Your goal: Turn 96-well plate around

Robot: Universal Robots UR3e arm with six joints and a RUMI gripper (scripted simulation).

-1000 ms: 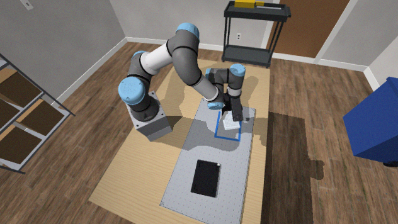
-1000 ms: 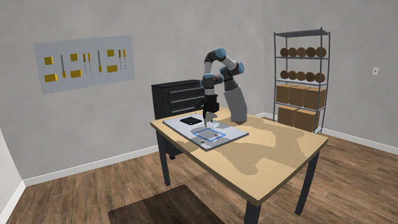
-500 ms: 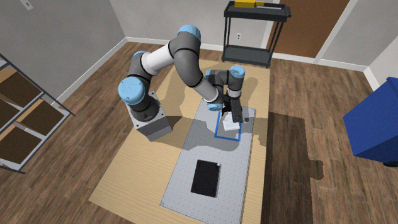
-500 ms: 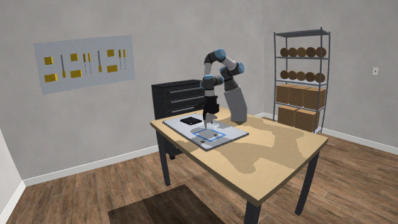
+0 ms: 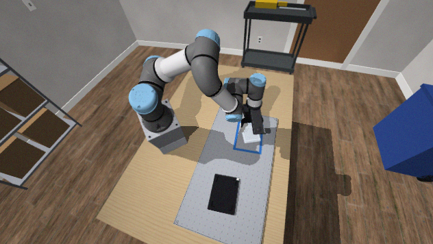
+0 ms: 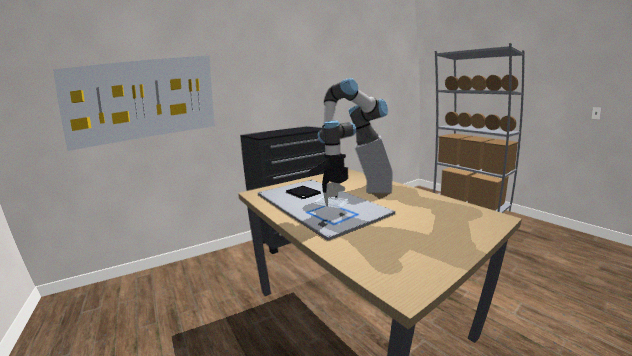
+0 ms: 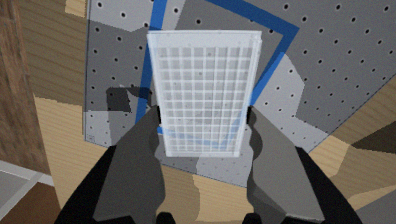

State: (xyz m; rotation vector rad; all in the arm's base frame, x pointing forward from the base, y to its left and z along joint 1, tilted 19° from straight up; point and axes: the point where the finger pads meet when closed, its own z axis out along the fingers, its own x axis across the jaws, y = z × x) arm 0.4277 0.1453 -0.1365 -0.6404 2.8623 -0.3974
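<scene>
translucent gridded plate (image 7: 202, 95) clamped along its long sides by the hand (image 7: 202, 137), above the blue-outlined nest (image 7: 280, 45).

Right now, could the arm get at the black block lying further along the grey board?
Probably yes, but not with free fingers: the gripper is shut on the 96-well plate, held over the blue nest outline. The black block lies uncovered on the same board, with nothing between.
</scene>
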